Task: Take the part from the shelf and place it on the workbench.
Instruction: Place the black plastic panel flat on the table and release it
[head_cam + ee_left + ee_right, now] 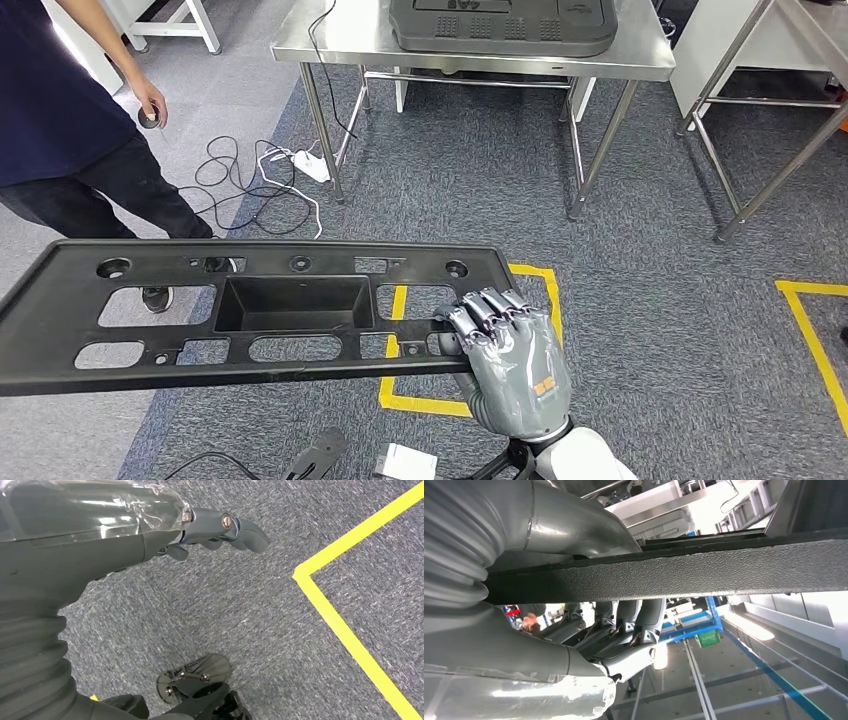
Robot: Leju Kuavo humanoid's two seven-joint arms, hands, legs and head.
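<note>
Grey carpet floor (640, 260) marked with yellow tape lines (545, 275); stainless steel workbench (470, 50) ahead, already bearing a dark moulded plastic tray (500, 25). Person in dark clothing (60, 110) standing at left, near loose black and white cables (260, 185) on the floor.

Long black plastic panel with cut-outs and a central rectangular recess (250, 310) carried roughly level in front of the body, well short of the workbench. Right hand (510, 350) clamped on the panel's right end, fingers (490, 305) over the top face; right wrist view confirms thumb one side, fingers (624, 625) the other, panel edge (674, 572) between. Left hand (220, 530) hanging over bare carpet, holding nothing; spread of fingers unclear, cannot tell.

Step judged: transport to bench, placement not yet done.

Risks: single-end grip on a long panel, so likely to sag, twist or slip out. Free left end close to the person, could strike. Cables underfoot, trip hazard. Bench partly occupied, limited landing space.
</note>
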